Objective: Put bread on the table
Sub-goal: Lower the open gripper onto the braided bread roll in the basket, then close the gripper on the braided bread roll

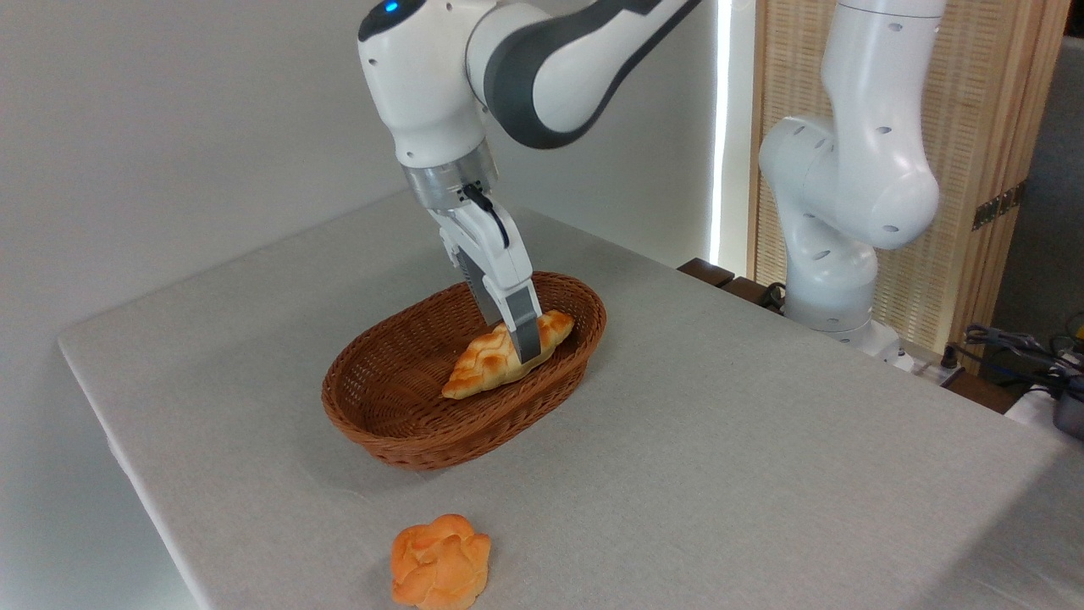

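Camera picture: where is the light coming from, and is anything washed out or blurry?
In the camera view, a blown-out white strip of daylight glares beside the slatted screen; the table is evenly lit, and the basket and bun cast only soft, faint shadows. The bread and gripper look sharp; the cables at far right are dimmer and murky.

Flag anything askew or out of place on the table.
Nothing damaged or spilled. The loaf sits tilted in the basket, one end propped near the rim, end effector at it. A bun sits alone near the table's front edge.
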You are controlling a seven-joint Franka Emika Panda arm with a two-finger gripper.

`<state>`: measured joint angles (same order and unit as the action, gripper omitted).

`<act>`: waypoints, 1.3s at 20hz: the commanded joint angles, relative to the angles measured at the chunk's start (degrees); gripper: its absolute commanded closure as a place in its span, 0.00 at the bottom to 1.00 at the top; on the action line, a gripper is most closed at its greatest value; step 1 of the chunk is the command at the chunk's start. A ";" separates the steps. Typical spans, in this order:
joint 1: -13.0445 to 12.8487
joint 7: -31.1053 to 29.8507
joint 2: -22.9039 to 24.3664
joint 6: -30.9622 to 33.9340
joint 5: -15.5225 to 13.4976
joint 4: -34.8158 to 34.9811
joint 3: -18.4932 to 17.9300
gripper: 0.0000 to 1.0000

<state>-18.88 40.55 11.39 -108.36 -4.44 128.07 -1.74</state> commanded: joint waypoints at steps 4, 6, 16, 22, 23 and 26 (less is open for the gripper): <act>-0.72 -1.26 0.57 -5.54 -3.29 4.55 -0.63 0.00; -0.72 -1.17 0.48 -5.99 -3.30 5.17 -0.63 0.00; -0.71 -0.38 0.39 -6.52 -2.77 5.17 -1.34 0.68; -0.54 -0.38 0.83 -5.90 -2.77 4.12 -2.03 0.68; -0.54 -0.38 1.00 -5.64 -2.86 3.42 -3.17 0.68; -0.54 -1.26 1.09 -5.55 -3.56 1.57 -3.53 0.67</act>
<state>-18.94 40.16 11.74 -113.85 -6.92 131.45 -4.10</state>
